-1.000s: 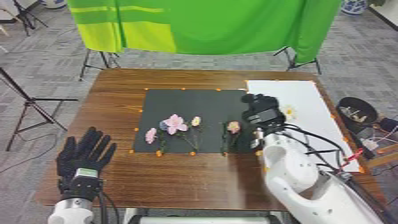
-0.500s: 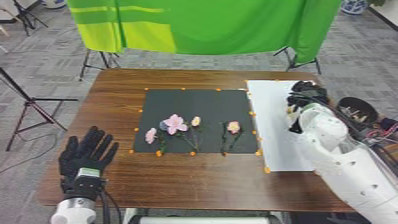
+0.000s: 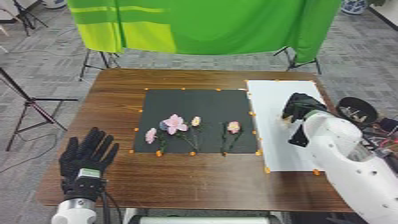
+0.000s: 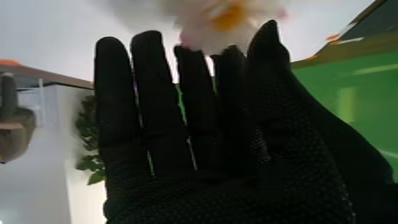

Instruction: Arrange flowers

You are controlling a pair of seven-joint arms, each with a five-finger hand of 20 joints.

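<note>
- Tripod (image 3: 34,101) stands left of the brown wooden table (image 3: 124,180), its top cut off by the frame.
- Left hand (image 3: 83,157) is over the table's near left part, its straight fingers spread apart and pointing to the far side, holding nothing.
- Small pink flower (image 3: 151,135) lies leftmost on the black sheet (image 3: 182,100); its thin stem, hard to make out, runs toward the near edge.
- Large pink flower (image 3: 175,123) lies beside it, bloom toward the far side, long axis slanting so that the stem end is nearer and farther right; a bluish bloom (image 3: 163,125) is partly hidden at its left.
- Pale bud (image 3: 196,121) points to the far side; its lower stem merges with the neighbouring one.
- Pink-and-cream flower (image 3: 234,127) lies near the sheet's right edge, bloom far, dark stems running toward the near edge.
- White flower (image 4: 209,20) is over the white sheet (image 3: 277,150), at the right hand's fingertips. In the wrist view its bloom is blurred and cut off, with the orange-yellow centre showing; its stem is hidden, so its long axis cannot be told.
- Right hand (image 3: 302,104) is over the white sheet, fingers straight and close together, thumb alongside; whether they touch the bloom cannot be told.
- Black bin (image 3: 354,101) is right of the table, its contents hard to make out, partly hidden by the arm.
</note>
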